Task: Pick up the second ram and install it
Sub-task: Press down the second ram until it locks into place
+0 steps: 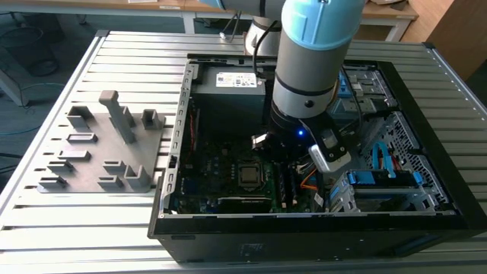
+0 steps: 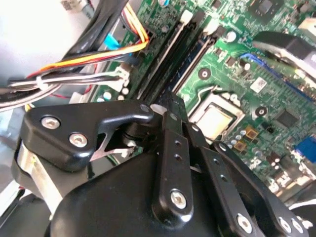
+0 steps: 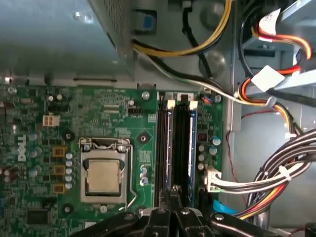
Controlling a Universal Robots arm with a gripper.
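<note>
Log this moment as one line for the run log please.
hand: over memory slots | second ram: in slot, hand at its end | motherboard: in open case | fixture block: beside case

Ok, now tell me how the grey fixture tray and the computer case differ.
The fixture tray is pale grey, low and flat with upright blocks; the computer case is black, deep and open. The tray stands apart from the arm, at the exterior view's left; the case has the arm reaching into it. Both sit on the slatted metal table.
</note>
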